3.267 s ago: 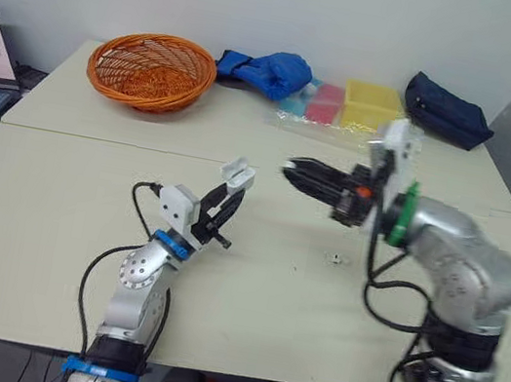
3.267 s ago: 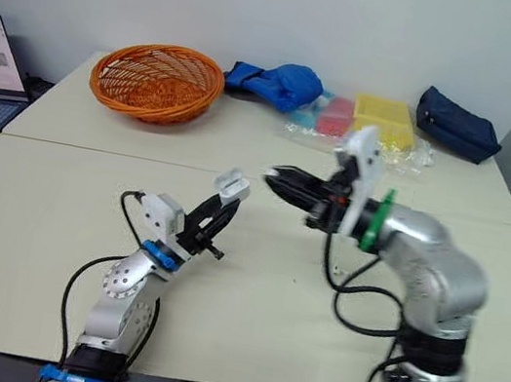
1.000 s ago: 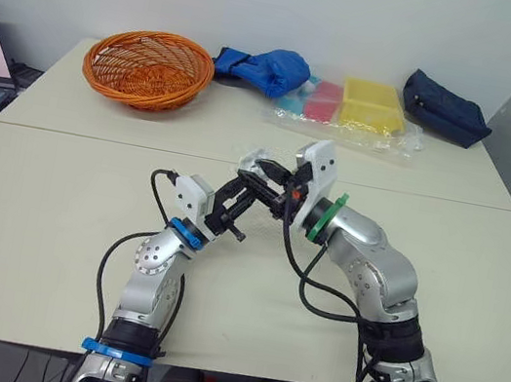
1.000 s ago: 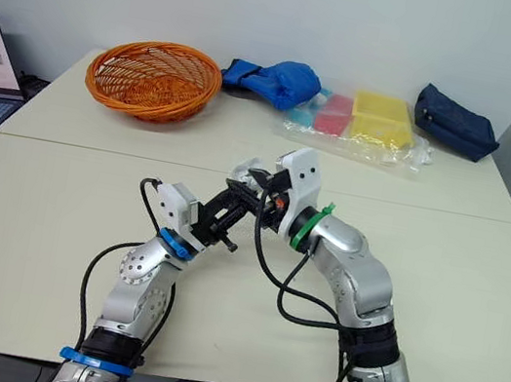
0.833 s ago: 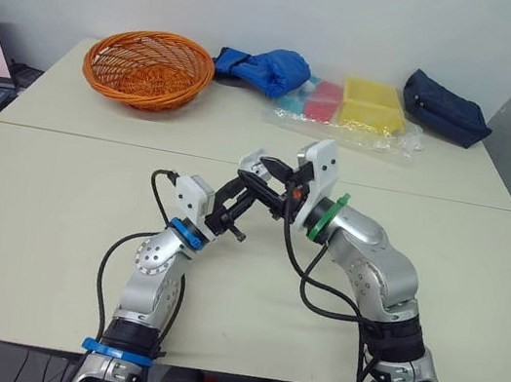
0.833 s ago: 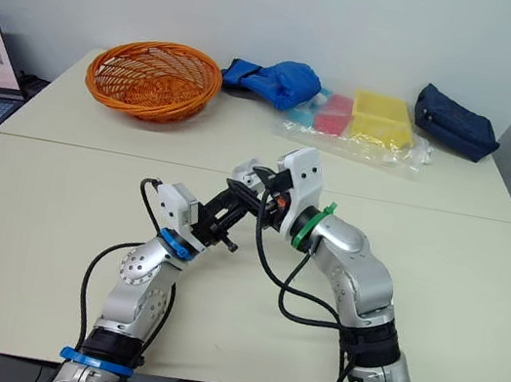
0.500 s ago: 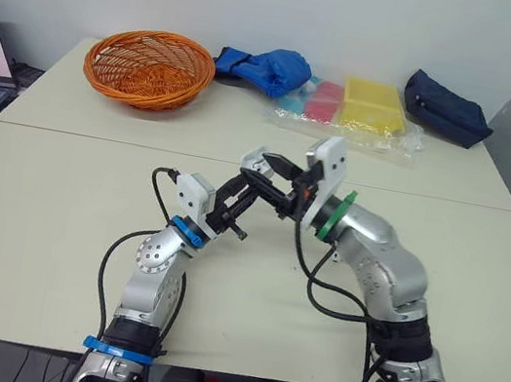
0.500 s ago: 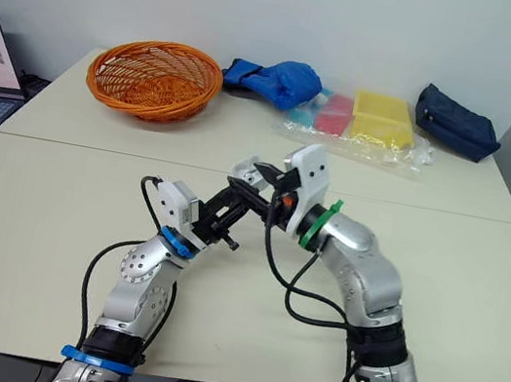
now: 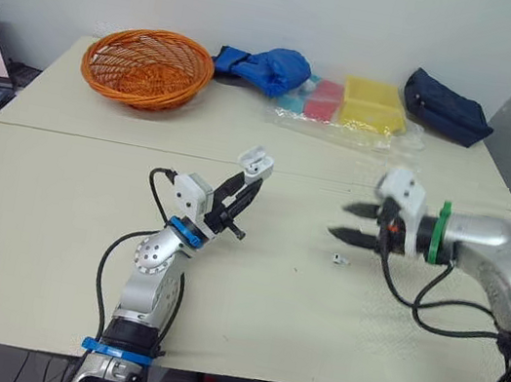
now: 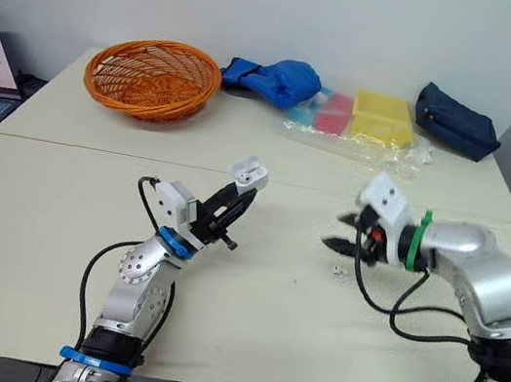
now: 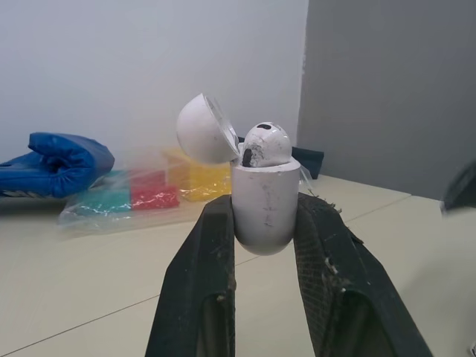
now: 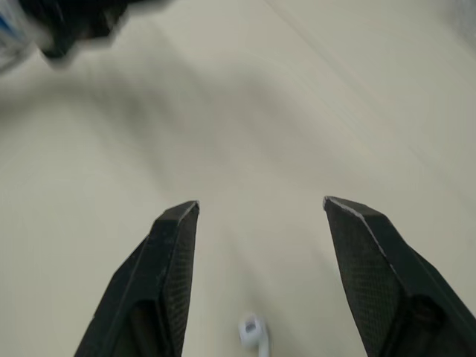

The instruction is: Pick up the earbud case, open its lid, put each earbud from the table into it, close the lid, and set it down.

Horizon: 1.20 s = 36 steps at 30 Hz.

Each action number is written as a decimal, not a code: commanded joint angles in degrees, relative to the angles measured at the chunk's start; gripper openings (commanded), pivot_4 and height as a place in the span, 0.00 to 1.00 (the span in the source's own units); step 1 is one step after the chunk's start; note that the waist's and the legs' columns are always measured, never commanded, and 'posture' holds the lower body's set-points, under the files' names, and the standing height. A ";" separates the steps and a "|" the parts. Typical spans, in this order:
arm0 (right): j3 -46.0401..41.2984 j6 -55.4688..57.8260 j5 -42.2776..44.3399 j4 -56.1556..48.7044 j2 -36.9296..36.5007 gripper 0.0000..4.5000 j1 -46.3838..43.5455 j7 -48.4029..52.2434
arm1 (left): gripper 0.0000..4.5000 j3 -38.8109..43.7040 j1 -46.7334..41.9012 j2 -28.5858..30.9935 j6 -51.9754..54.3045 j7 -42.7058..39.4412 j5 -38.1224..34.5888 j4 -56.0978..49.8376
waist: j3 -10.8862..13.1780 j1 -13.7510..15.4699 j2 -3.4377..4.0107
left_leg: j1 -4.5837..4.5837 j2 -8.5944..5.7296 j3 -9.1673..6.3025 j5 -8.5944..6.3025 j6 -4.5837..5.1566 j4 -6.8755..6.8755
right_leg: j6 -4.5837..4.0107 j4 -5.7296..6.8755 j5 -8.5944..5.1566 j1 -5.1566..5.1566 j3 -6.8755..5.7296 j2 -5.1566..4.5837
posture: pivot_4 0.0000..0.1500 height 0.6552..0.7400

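On the surface just below the spread right hand (image 9: 341, 220) lies the loose earbud (image 9: 339, 259), well apart from the left hand (image 9: 248, 182), which pinches the lid-open case (image 9: 257, 161) aloft with 1 seated earbud (image 11: 264, 143).

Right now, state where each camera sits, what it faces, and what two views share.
Left eye view: head, forward-down over cream table; both arms show.
Right eye view: same scene.
Left wrist view: along left gripper clamping small white open-lidded earbud case.
Right wrist view: along open right gripper, down at loose white earbud.
Eye and right wrist views share that earbud.
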 commanded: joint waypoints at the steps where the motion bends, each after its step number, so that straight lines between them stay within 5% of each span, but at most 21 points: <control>1: 1.71 -7.46 -4.62 2.99 0.62 0.61 1.25 2.08 | 0.16 -0.01 0.98 -0.17 -1.12 0.70 -0.28 -3.77 | 0.01 -0.15 0.02 | 0.00 0.02 0.01 -0.01 0.02 0.01 | 0.00 0.01 0.00 -0.01 0.01 0.04 | 1.00 1.00; 18: 5.27 -20.16 -16.41 16.04 4.65 0.61 3.12 7.03 | 0.16 -0.15 1.66 0.83 -0.19 1.15 -0.44 -5.55 | 0.01 0.26 0.04 | 0.01 0.03 -0.05 -0.01 0.02 0.06 | 0.04 0.01 0.04 0.04 -0.01 0.09 | 1.00 1.00; 21: 5.15 -21.00 -17.21 16.68 5.19 0.48 3.12 7.16 | 0.16 -0.30 1.52 0.80 -0.13 1.23 -0.45 -5.51 | 0.01 0.24 0.04 | 0.04 0.04 -0.05 -0.01 0.02 0.07 | 0.04 0.03 0.04 0.07 -0.02 0.09 | 1.00 1.00; 26: 4.88 -21.44 -18.05 17.61 6.20 0.10 2.73 7.11 | 0.16 -0.53 1.34 0.62 -0.05 1.12 -0.44 -5.37 | 0.01 0.21 0.05 | 0.07 0.04 -0.04 -0.01 0.02 0.16 | 0.04 0.08 0.10 0.11 -0.02 0.09 | 1.00 1.00; 32: 3.73 -22.71 -19.07 18.96 5.78 0.09 3.26 7.31 | 0.16 -0.50 0.68 0.47 -0.15 1.03 -0.43 -4.71 | 0.00 0.21 0.05 | 0.09 0.04 -0.01 -0.01 0.02 0.26 | 0.09 0.07 0.20 0.15 -0.02 0.10 | 1.00 1.00; 36: 0.29 -23.30 -18.06 15.59 -0.74 0.09 7.96 10.49 | 0.16 -0.51 1.02 0.31 -0.22 1.20 -0.36 -4.89 | -0.01 0.79 0.08 | 0.07 0.01 0.00 -0.01 0.02 0.32 | 0.13 0.04 0.25 0.18 -0.01 0.07 | 1.00 1.00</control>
